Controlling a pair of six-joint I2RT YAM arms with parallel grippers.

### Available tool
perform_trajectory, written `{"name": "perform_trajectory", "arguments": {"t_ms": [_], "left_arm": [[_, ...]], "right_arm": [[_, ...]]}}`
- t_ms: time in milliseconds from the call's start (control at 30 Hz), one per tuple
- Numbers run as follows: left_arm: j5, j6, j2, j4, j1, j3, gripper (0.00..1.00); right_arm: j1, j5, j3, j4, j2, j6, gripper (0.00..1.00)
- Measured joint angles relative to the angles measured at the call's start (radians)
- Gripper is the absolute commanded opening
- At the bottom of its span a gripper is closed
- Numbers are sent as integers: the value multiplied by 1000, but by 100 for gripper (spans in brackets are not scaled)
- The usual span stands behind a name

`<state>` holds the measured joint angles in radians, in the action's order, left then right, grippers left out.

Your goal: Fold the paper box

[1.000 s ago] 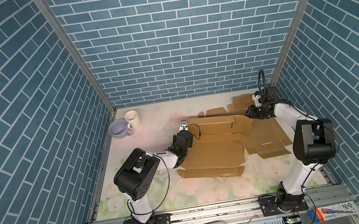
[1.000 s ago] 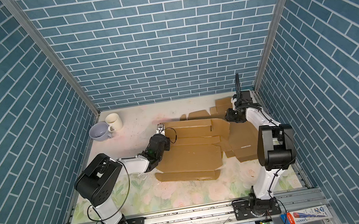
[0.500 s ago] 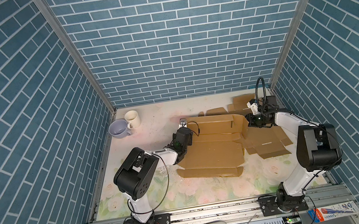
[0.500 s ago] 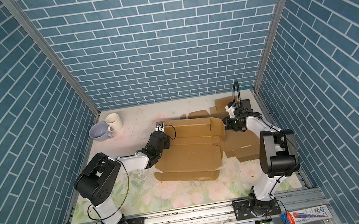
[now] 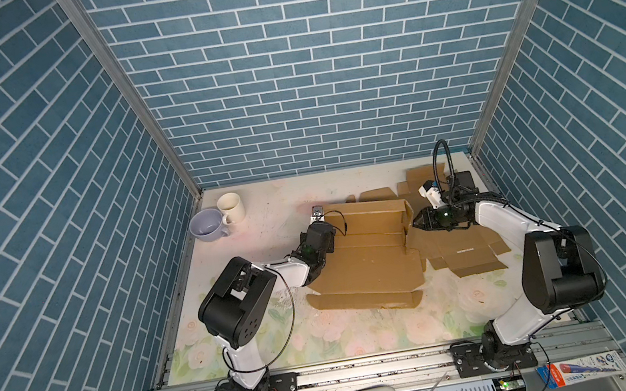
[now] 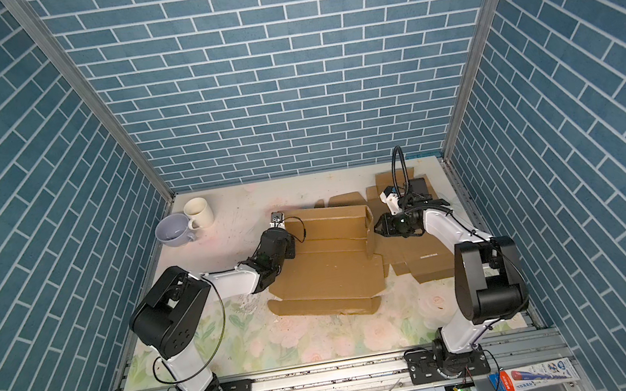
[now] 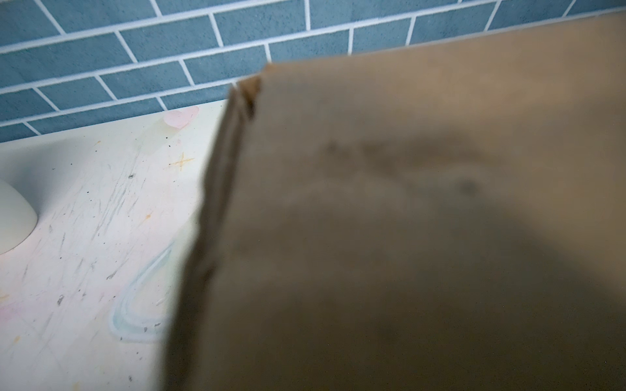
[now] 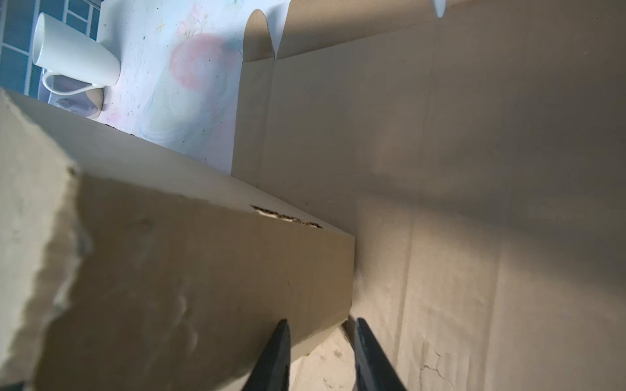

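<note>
The paper box is a brown cardboard blank lying mid-table, with its back wall and right end flap standing up. My left gripper is at the left end of the back wall. Its jaws are hidden, and cardboard fills most of the left wrist view. My right gripper is at the right end flap. Its two dark fingers stand apart, one on each side of the flap's lower corner, without clamping it.
A second flat cardboard blank lies under my right arm, and more cardboard is at the back right. A purple cup and a white mug stand at the back left. Tiled walls close three sides.
My right gripper has come left and forward from the back right corner to the right end flap, and its jaws have narrowed. The flap now stands upright. The left arm barely moved.
</note>
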<state>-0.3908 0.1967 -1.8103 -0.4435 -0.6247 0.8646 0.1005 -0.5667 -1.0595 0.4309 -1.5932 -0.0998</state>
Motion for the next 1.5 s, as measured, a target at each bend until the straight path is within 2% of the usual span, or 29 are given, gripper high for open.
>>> {"name": "perform_trajectory", "arguments": {"t_ms": [300,600,1000,1100,1267,1333,1500], "left_arm": [[-1,3,0,0,0,0,0],[-6,7,0,3,2,0,0],[-8,10,0,3,3,0,0],[-8,9,-2,5,3,3,0],[-6,9,-2,13,3,6,0],[-6,9,-2,14,3,6,0],[-4,9,-2,18,3,9,0]], "right_arm": [[78,85,48,-31,12,10,41],[125,193,101,-185,24,12,44],[145,227,218,-337,97,11,45],[150,241,222,-378,97,11,48],[168,269,230,-529,80,-2,50],[180,293,243,-599,66,-7,48],[229,431,272,-784,-6,-10,34]]}}
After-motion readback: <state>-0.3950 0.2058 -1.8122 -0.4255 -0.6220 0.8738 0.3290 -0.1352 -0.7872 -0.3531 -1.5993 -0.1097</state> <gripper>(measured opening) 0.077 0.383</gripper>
